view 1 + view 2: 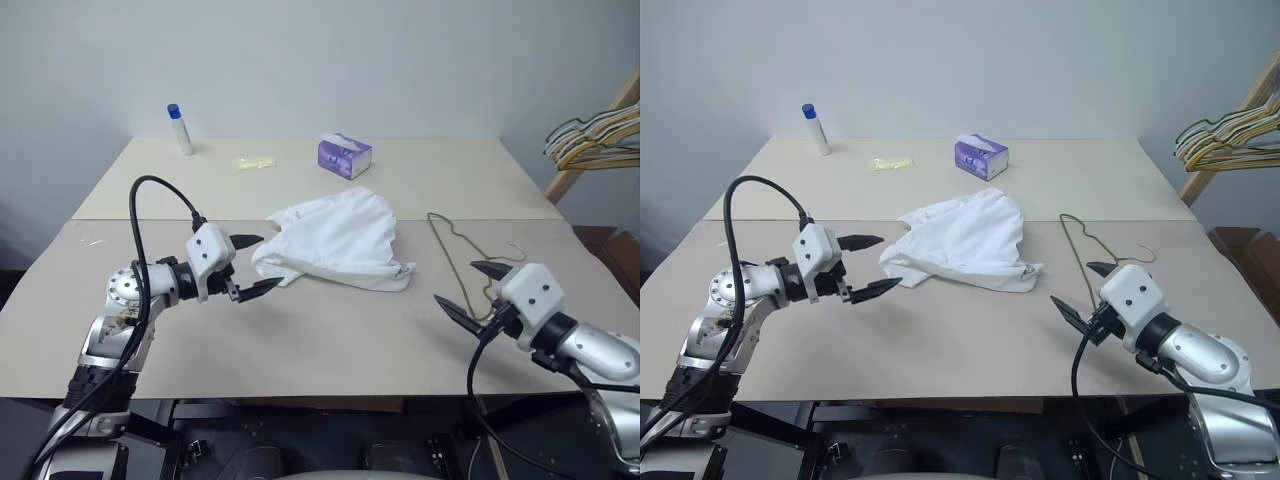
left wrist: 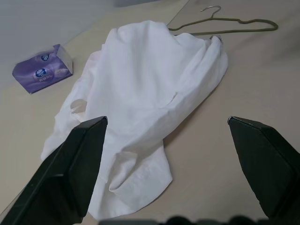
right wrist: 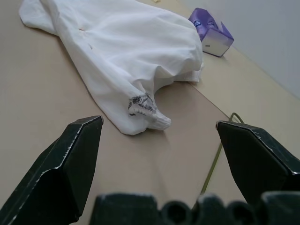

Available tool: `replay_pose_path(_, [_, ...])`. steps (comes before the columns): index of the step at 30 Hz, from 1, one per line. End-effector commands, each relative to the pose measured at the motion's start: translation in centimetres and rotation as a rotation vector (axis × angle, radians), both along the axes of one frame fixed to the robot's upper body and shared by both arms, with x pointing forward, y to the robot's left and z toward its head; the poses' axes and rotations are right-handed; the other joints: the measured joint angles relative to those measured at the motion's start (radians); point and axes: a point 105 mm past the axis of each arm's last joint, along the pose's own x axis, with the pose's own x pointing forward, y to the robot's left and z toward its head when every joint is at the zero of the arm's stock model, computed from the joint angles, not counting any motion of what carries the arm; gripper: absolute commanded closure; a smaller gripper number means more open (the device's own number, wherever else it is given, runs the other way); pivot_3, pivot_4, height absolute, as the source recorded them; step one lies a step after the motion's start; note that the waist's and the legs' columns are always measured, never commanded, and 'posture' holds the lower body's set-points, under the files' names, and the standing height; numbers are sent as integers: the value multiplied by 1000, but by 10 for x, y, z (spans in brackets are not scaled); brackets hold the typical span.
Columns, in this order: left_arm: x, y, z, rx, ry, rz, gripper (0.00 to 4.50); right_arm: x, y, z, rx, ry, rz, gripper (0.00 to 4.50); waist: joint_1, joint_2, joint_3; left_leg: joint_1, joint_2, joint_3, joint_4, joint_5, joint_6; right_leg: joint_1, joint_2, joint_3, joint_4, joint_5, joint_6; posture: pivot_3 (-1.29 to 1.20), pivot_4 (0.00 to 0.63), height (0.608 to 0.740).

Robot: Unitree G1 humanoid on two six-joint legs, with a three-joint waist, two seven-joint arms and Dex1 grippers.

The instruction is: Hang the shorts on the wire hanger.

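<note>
I've got both arms hovering over the counter (image 1: 300, 350) and nothing picked up yet. My left tool (image 1: 250, 266) sits left of centre in the head view, its 2 black fingers spread wide and empty, tips aimed toward the right of the frame, straight at the shorts (image 1: 340, 240). The shorts lie crumpled in the middle of the frame, their long axis running roughly from left to right, and the nearest floppy corner is just beside my left fingertips, not quite touching as far as I can judge. My right tool (image 1: 472, 286) is in the lower right, also fully spread and holding nothing. The wire hanger (image 1: 462, 258) lies flat on the counter just right of the shorts, its hook toward the right, with my right tool near its lower end. So the split looks obvious to me: left arm is nearer the cloth, right arm is nearer the wire. Up top I can see a tissue pack (image 1: 344, 155) and a small bottle (image 1: 180, 129), both well apart from the work. Far right, a bunch of spare hangers (image 1: 600, 135).
</note>
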Motion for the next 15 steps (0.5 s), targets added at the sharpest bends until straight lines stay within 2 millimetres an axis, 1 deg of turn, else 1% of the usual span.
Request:
replay_pose_path(1, [-3,2,16,-10,-52,-25,30,0,0,13,-21,-59,14,0,0,0,0,0,0,0,0,0,0,0,0,0,0,0,0,-5,0,740])
replay_pose_path(5, [-5,0,17,-8,-28,-55,30,2,0,14,-25,-64,18,0,0,0,0,0,0,0,0,0,0,0,0,0,0,0,0,-4,0,740])
replay_pose_path(10, [-5,3,17,-17,-18,-47,30,3,0,16,-36,-67,27,0,0,0,0,0,0,0,0,0,0,0,0,0,0,0,0,-6,0,740])
replay_pose_path(15, [-10,7,17,-22,-5,-41,30,4,2,15,-45,-58,50,0,-1,0,0,0,0,0,0,0,0,0,0,0,0,0,0,14,0,740])
